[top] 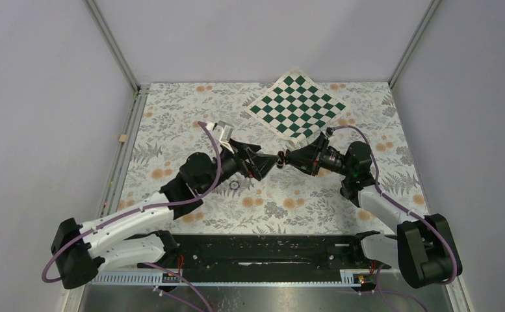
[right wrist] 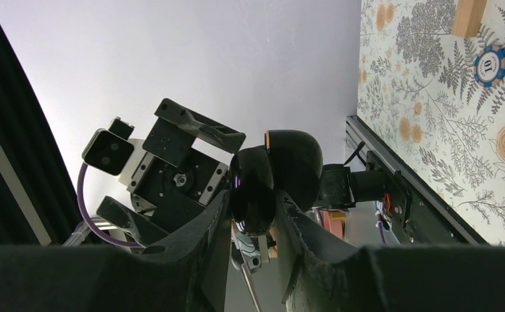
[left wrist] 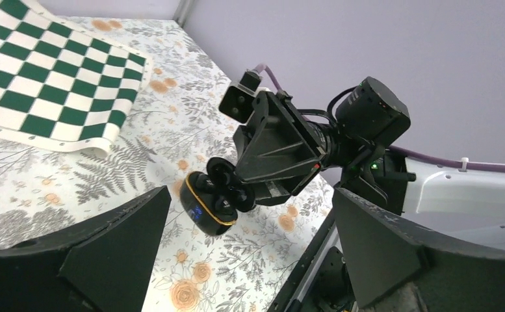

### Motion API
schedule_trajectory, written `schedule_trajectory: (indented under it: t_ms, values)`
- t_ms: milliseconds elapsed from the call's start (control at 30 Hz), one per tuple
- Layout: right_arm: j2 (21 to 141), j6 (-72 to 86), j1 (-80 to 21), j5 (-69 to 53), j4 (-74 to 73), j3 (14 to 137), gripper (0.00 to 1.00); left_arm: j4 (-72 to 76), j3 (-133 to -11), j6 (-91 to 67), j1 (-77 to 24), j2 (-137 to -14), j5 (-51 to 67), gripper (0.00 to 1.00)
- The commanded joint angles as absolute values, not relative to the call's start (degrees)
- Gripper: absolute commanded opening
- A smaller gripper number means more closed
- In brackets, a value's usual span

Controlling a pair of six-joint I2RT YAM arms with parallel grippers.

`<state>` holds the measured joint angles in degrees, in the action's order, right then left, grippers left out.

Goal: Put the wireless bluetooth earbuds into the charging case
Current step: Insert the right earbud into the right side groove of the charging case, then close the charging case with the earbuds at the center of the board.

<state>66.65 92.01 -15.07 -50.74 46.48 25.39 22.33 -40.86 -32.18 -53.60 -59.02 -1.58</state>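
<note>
1. The right pincer (top: 291, 158) is clenched on the open black case (left wrist: 201, 209), which sits between its fingers.
2. Two rounded black earbuds (left wrist: 238, 195) show at the case's gold-rimmed mouth. I cannot tell whether they are fully seated.
3. The left pincer (top: 266, 165) is released, its fingers spread wide around nothing, and the case is just ahead of its fingertips.
4. A checkered mat (top: 298, 107) lies beyond both pincers.

Green-and-white chequered mat (top: 297, 106) sits at 1 o'clock on the floral counter (top: 171, 117), turned like a diamond, its near edge curling up (a clear ripple in the left wrist view). Blue poker chip (right wrist: 488, 65), marked 10, lies flat around 7 o'clock off centre. Small tan block (top: 123, 138) rests out at 9 o'clock, by the left edge.
</note>
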Motion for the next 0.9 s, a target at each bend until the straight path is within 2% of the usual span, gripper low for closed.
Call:
schedule_trajectory:
  t_ms: [0, 133, 233, 300, 400, 600, 867]
  values:
    - [67.3, 89.7, -15.5, -54.9, 52.0, 25.5, 0.00, 11.0, -45.9, -34.1, -52.3, -53.9, -7.3, 0.99]
    - [68.7, 92.7, -15.4, -58.0, 59.7, 26.0, 0.00, 3.7, -48.1, -35.8, -45.7, -51.8, -0.9, 0.99]
    - [71.5, 99.9, -15.5, -60.6, 73.2, 27.4, 0.00, 3.0, -47.9, -41.3, -36.7, -52.4, 16.0, 0.99]
    - [74.1, 105.7, -15.5, -61.7, 83.5, 28.8, 0.00, 7.4, -45.9, -44.5, -31.2, -53.9, 28.3, 0.99]
    - [74.9, 106.9, -15.5, -63.3, 85.7, 30.8, 0.00, 24.2, -40.0, -52.2, -28.9, -54.7, 38.7, 0.99]
    - [74.2, 108.6, -15.6, -63.5, 85.7, 34.1, 0.00, 49.5, -33.7, -67.6, -28.8, -61.7, 44.1, 0.99]
    - [75.7, 109.0, -19.0, -60.2, 85.5, 35.5, 0.00, 77.8, -32.1, -84.8, -30.8, -73.6, 42.8, 0.99]
